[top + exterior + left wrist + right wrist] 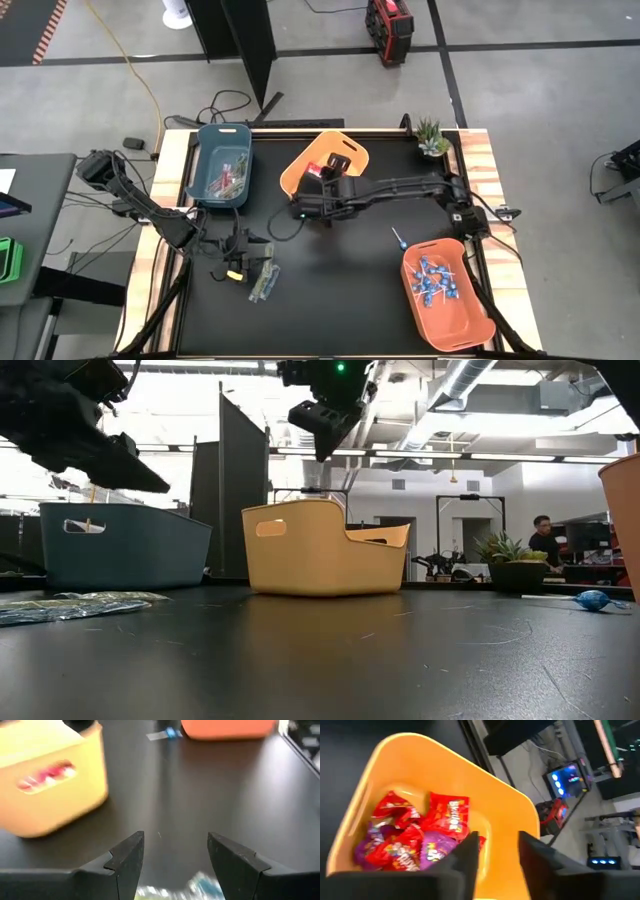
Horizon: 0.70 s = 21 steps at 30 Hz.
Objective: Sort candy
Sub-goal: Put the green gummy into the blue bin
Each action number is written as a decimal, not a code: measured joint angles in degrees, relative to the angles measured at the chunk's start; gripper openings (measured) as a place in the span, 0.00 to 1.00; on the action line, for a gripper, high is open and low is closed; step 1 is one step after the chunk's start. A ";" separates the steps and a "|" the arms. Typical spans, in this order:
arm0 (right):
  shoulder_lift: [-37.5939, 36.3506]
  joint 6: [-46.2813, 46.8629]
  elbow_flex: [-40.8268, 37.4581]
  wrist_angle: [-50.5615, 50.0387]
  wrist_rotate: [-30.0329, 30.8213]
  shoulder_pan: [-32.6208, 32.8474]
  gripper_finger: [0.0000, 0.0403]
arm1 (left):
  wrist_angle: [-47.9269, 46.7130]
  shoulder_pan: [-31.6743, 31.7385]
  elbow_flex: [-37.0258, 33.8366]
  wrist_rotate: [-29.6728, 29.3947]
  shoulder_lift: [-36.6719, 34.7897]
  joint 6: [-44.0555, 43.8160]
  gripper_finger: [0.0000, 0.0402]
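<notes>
Below the right gripper open fingers, red packets fill the yellow bin.

Red and purple packets fill the yellow bin; blue lollipops fill the orange bin.

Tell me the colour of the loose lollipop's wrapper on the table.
Blue, on a white stick: the loose lollipop shows best in the high view.

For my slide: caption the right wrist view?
Right gripper hovering open above yellow bin of red packets.
</notes>
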 joint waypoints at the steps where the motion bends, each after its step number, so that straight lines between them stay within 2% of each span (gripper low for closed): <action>1: 0.00 -0.91 0.00 0.23 -1.20 0.45 0.45 | -1.16 0.00 0.00 1.59 0.00 -0.27 0.53; 5: 0.00 -7.01 0.00 4.48 -4.68 3.77 0.63 | -5.42 -0.09 0.00 8.46 1.57 0.90 0.53; 10: -0.15 -15.57 0.00 11.10 -8.02 8.16 0.69 | -5.59 -0.18 0.00 12.91 5.41 4.83 0.54; 16: -0.46 -12.32 0.04 10.16 -7.97 11.45 0.69 | -8.21 3.85 0.02 16.24 5.77 -11.51 0.55; 21: -0.46 -10.56 0.04 10.39 -7.84 13.40 0.68 | -11.01 6.42 0.02 16.29 5.75 -23.67 0.55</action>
